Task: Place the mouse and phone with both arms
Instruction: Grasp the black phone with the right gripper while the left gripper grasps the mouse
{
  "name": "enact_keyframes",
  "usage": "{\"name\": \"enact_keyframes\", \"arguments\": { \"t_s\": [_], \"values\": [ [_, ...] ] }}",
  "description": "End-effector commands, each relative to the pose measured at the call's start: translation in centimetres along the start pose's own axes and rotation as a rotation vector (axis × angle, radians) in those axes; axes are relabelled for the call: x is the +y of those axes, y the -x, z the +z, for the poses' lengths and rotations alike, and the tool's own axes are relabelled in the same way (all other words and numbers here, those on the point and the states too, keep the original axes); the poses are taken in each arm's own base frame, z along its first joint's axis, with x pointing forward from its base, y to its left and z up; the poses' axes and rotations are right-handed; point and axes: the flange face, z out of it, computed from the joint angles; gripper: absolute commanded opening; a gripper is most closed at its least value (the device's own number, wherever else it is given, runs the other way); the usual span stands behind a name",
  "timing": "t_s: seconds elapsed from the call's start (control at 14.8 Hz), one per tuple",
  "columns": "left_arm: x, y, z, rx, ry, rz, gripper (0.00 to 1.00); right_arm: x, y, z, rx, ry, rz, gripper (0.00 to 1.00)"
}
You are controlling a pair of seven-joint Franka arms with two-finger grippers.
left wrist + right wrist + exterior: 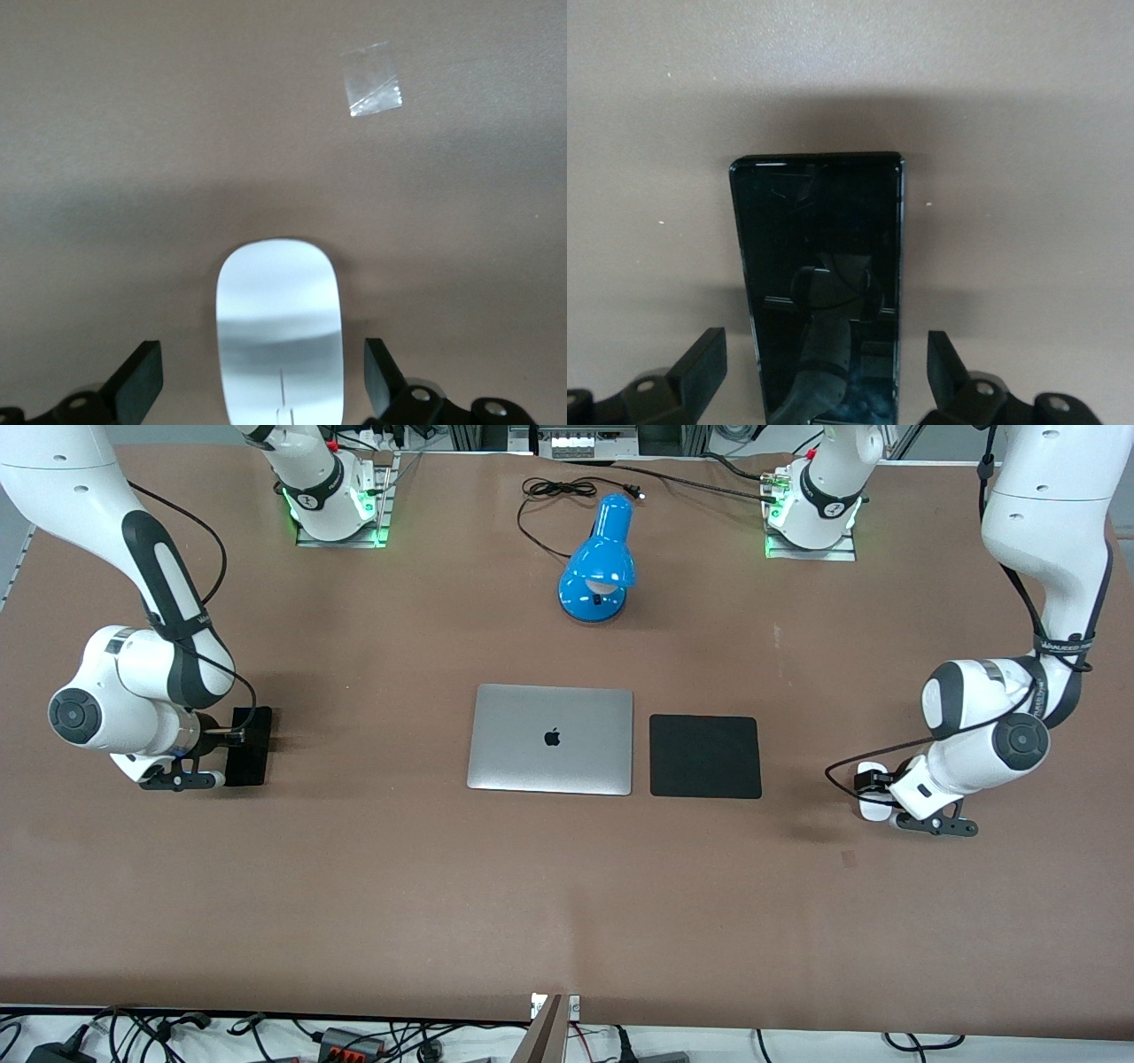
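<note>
Phone [247, 746], a slim glossy black slab, lies flat on the table [567, 886] at the right arm's end, its long axis running toward the front camera; the right pincer [824, 376] straddles it, spread wide, touching nothing. Closed laptop [550, 739] and black mouse pad [705, 756] sit mid-table. White oval mouse [280, 332] lies lengthwise between the left pincer's [263, 385] spread fingers.

The broad brown table [567, 886] carries a closed silver laptop [550, 739] at its centre, a squarish black mouse pad [705, 756] just beside it toward the left arm's end, and a blue desk lamp [598, 562] near the robots' edge. A slim black phone [247, 746] lies flat near the right arm's end; a small white oval mouse [280, 332] rests near the left arm's end, a scrap of clear tape [373, 80] close by.
</note>
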Motion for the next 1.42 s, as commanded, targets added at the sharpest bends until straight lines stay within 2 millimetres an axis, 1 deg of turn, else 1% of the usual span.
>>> {"name": "enact_keyframes", "arguments": {
  "t_s": [0.0, 0.13, 0.2, 0.27, 0.34, 0.4, 0.47, 0.54, 0.61, 0.67, 0.74, 0.81, 0.88, 1.01, 1.15, 1.21, 1.35],
  "values": [
    [0.3, 0.6, 0.8, 0.016, -0.008, 0.026, 1.00, -0.4, -0.2, 0.8, 0.013, -0.025, 0.028, 1.00],
    [0.4, 0.5, 1.3, 0.029, -0.008, 0.029, 1.00, -0.4, -0.2, 1.2, 0.007, -0.025, 0.029, 1.00],
    [0.3, 0.5, 1.8, 0.037, -0.008, 0.029, 0.98, -0.4, -0.2, 1.3, 0.005, -0.025, 0.028, 1.00],
    [0.3, 0.5, 2.0, 0.037, -0.008, 0.029, 0.89, -0.4, -0.3, 1.3, 0.007, -0.025, 0.026, 1.00],
    [0.3, 0.5, 2.0, 0.035, -0.006, 0.025, 0.72, -0.5, -0.3, 1.3, 0.011, -0.024, 0.025, 1.00],
    [0.3, 0.5, 2.0, 0.034, -0.006, 0.020, 0.59, -0.5, -0.4, 1.3, 0.014, -0.023, 0.025, 1.00],
    [0.3, 0.5, 2.0, 0.032, -0.006, 0.025, 0.50, -0.4, -0.4, 1.4, 0.014, -0.023, 0.026, 1.00],
    [0.5, 0.4, 1.9, 0.034, -0.005, 0.026, 0.44, -0.4, -0.3, 1.7, 0.010, -0.024, 0.026, 1.00],
    [0.7, 0.3, 1.6, 0.036, -0.004, 0.027, 0.41, -0.5, -0.4, 1.7, 0.014, -0.024, 0.028, 1.00],
    [0.8, -0.1, 0.9, 0.049, -0.005, 0.024, 0.40, -0.6, -0.5, 1.8, 0.017, -0.023, 0.029, 1.00],
    [1.1, -0.4, 0.0, 0.061, -0.007, 0.029, 0.40, -0.7, -0.5, 2.1, 0.012, -0.022, 0.040, 1.00],
    [1.6, -0.7, -1.4, 0.064, -0.010, 0.036, 0.40, -0.7, -0.5, 2.2, 0.011, -0.022, 0.043, 1.00],
    [2.4, -1.2, -2.8, 0.055, -0.011, 0.048, 0.41, -0.8, -0.5, 2.2, 0.011, -0.022, 0.042, 1.00],
    [5.9, -2.6, -6.3, 0.018, -0.004, 0.044, 0.41, -0.8, -0.5, 2.2, 0.011, -0.021, 0.040, 1.00],
    [10.8, -3.3, -8.4, -0.034, 0.017, 0.028, 0.41, -0.9, -0.5, 2.4, 0.009, -0.016, 0.034, 1.00],
    [13.1, -3.1, -9.0, -0.047, 0.030, 0.011, 0.41, -0.8, -0.5, 2.3, 0.010, -0.014, 0.033, 1.00],
    [17.6, -2.6, -8.9, -0.060, 0.057, -0.041, 0.41, -0.7, -0.6, 2.5, 0.006, -0.011, 0.032, 1.00]
  ]
}}
